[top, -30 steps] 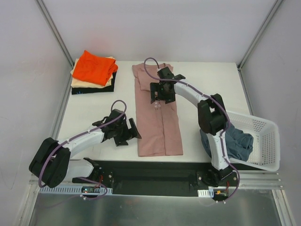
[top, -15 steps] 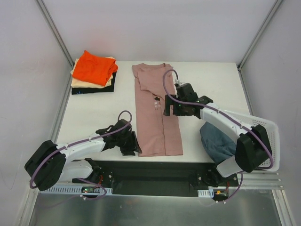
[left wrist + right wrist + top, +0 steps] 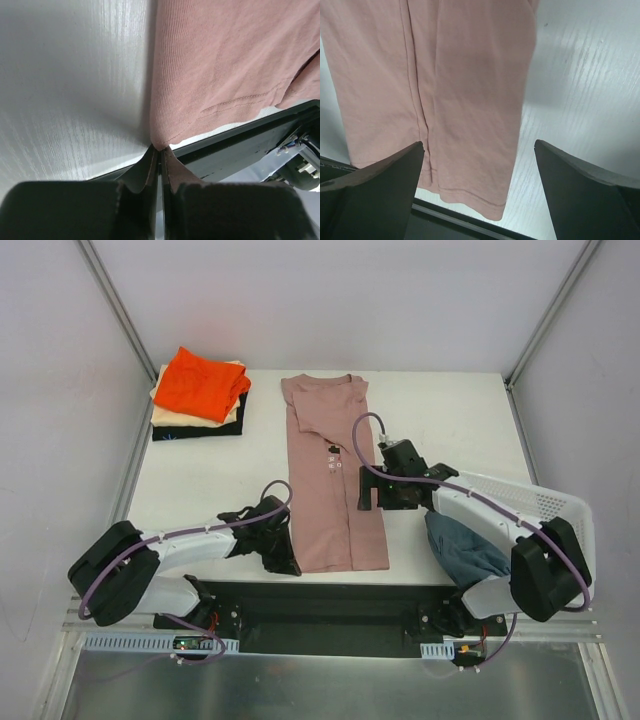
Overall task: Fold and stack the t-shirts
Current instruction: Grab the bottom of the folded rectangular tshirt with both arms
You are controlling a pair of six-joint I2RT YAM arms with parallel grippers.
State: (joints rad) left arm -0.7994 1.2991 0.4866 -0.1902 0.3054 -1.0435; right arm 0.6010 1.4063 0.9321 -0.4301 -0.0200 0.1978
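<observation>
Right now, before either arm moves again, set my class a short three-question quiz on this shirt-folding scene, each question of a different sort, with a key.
1. True or false: the left gripper is shut on the near left hem corner of the pink t-shirt.
2. Multiple choice: which colour of shirt lies on top of the folded stack at the far left of the table? A black, B orange, C cream.
3. Fill the gap: the right gripper, over the pink t-shirt's right side, has its jaws ____.

Key: 1 true; 2 B; 3 open.
</observation>
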